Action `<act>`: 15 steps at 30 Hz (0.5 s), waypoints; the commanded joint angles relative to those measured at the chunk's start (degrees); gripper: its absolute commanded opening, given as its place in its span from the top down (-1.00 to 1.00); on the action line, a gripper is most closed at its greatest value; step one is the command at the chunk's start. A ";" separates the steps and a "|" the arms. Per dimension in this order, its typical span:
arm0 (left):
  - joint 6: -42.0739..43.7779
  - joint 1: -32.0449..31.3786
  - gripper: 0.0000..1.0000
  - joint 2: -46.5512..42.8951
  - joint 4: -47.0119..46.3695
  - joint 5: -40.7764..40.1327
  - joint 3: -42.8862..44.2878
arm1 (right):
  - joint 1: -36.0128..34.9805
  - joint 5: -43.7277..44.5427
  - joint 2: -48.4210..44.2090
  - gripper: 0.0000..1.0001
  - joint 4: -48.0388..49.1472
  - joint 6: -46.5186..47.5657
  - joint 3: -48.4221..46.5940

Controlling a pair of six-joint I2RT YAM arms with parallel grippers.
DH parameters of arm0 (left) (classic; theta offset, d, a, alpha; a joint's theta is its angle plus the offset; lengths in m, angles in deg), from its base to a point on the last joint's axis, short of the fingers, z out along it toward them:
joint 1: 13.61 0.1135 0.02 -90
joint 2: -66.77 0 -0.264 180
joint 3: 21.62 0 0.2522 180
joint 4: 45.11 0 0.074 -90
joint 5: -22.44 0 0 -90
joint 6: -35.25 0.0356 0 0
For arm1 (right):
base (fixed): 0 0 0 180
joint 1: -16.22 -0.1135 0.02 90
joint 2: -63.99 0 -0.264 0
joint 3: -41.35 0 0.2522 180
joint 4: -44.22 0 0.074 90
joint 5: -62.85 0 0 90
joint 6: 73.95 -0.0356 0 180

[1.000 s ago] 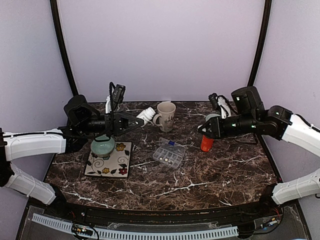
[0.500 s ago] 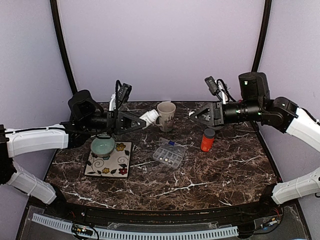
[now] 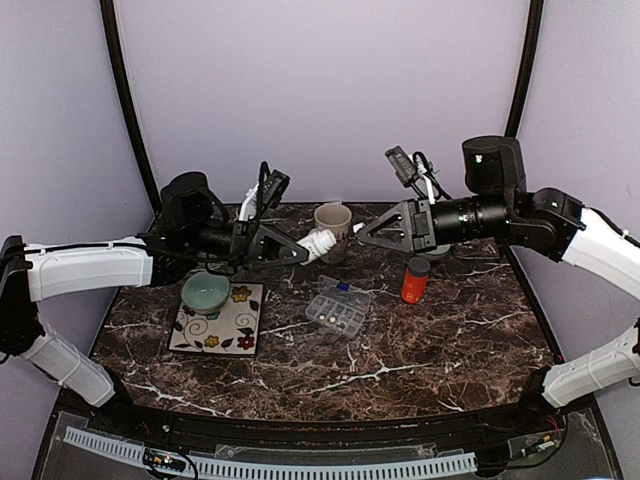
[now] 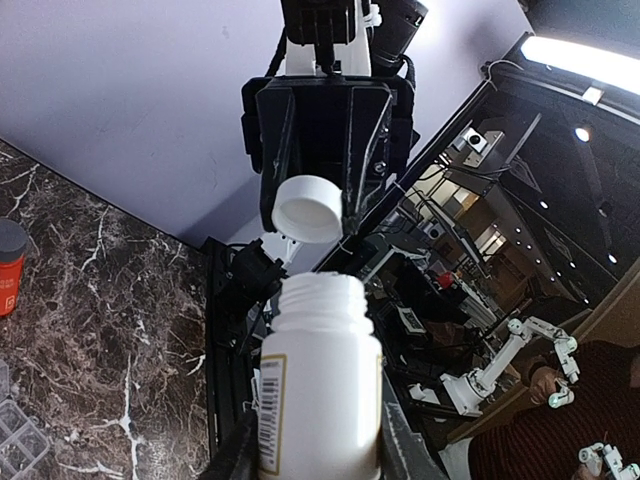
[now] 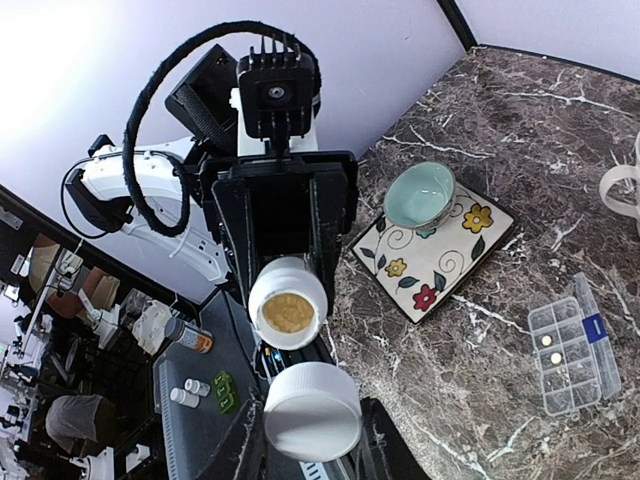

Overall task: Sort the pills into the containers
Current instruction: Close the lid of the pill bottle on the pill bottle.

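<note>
While both arms reach over the dark marble table (image 3: 440,350), the left gripper (image 3: 298,247) pinches an uncapped white bottle (image 4: 320,390), held sideways in the air. Its mouth faces the right gripper (image 3: 368,234), which pinches the white cap (image 5: 312,410) just off that mouth. Something yellowish shows inside the bottle. Below, the clear organiser box (image 3: 337,310) lies mid-table, between a floral tile (image 3: 218,325) bearing a green bowl (image 3: 205,291) and an orange bottle (image 3: 414,280). Two pale pills (image 5: 545,342) sit in its compartments.
</note>
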State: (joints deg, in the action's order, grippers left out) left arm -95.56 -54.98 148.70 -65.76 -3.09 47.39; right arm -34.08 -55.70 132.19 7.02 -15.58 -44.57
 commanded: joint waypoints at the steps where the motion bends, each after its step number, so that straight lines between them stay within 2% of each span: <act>1: 1.52 -1.21 1.00 0.36 1.08 2.32 2.58 | -1.24 -1.29 0.73 0.85 3.99 -0.84 -2.22; 15: 3.56 -3.17 1.00 1.18 4.81 2.16 5.32 | -3.67 -1.83 2.68 0.85 5.14 -1.37 -2.98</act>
State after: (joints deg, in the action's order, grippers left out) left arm -93.62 -57.58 149.64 -62.00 -1.93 50.41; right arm -36.51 -56.66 134.53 8.79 -16.24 -45.84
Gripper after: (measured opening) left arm 0.333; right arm 0.246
